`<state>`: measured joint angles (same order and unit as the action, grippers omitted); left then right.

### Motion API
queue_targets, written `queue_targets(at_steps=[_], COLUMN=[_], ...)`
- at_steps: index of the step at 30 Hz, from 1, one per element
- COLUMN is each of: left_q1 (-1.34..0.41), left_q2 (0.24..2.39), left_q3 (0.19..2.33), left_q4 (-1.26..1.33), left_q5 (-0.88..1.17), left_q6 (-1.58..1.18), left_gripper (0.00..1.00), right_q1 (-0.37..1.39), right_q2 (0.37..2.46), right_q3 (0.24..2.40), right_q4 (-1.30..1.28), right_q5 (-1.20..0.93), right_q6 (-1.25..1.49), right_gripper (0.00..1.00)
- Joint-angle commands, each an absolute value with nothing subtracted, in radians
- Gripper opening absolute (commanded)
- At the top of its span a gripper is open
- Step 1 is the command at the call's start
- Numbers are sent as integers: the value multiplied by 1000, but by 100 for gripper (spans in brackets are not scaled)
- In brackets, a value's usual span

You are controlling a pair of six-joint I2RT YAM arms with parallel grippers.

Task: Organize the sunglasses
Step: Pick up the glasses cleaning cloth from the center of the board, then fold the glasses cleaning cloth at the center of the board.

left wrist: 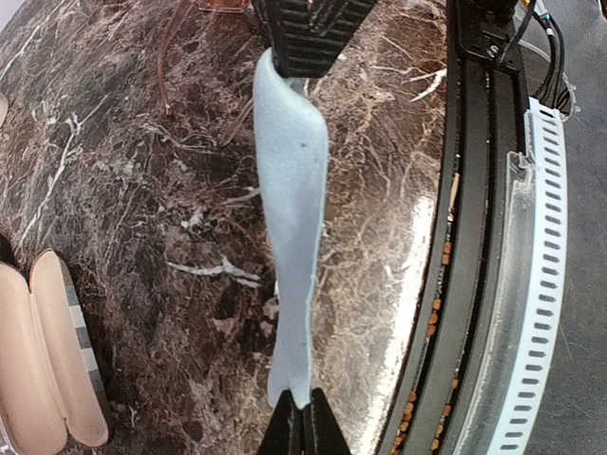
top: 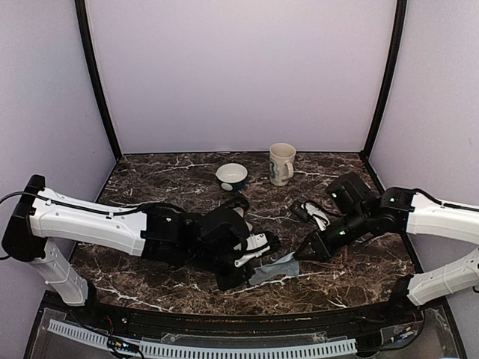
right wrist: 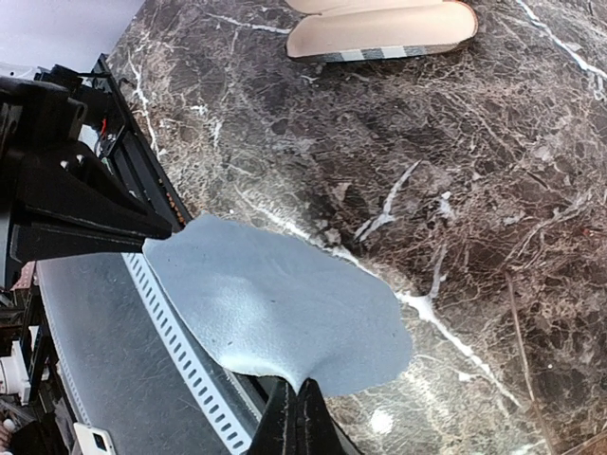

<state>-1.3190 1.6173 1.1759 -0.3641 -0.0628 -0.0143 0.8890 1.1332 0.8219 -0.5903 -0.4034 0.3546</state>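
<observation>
We count two pincers, both busy. Left pincer [left wrist: 303, 419]: fingers clamped together on one end of the cloth [left wrist: 289, 190]. Right pincer [right wrist: 299, 415]: also clamped, on the opposite end. One cloth, pale blue, held between them, sagging and twisted. In the right wrist view one edge of it hangs over the bench [top: 150, 179] front rail.

One pair of sunglasses [left wrist: 226, 4]: on the bench just beside the right pincer, on its side away from the arm bases, and not touching the cloth. From the left wrist view we only see part of a brownish lens at the frame edge and a thin wire arm trailing from it. The right wrist view shows one more thin wire near the lower right. The rest is cut off, so we cannot tell whether they are folded or open.

One open case [left wrist: 38, 365], tan lining, checkered edge, lying flat off to the far side of the left pincer, well apart from the cloth.

Beyond the right pincer the dark-and-white item [top: 313, 214] is that arm's own wrist camera.

At the back of the bench, away from both pincers: one bowl [top: 231, 176] and one mug [top: 281, 163], upright and side by side, not touching.
</observation>
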Motion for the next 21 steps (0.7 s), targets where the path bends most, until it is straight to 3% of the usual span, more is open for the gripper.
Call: queue_targets(at_steps=[1, 9, 21], left_q1=[-1353, -1357, -1246], left_q2=[1563, 1572, 1677], left_q3=[1189, 1160, 1160], left_q4=[-425, -400, -323], left_q5=[-88, -110, -114], left_q6=[-76, -112, -106], left_gripper=[0, 0, 0], right_q1=[930, 942, 922], right_q2=[1089, 1089, 1271], right_q3=[829, 749, 791], right_q4=[-604, -540, -479], right_q5=[-372, -374, -332], right_q6=[418, 486, 473], right_gripper=[0, 0, 0])
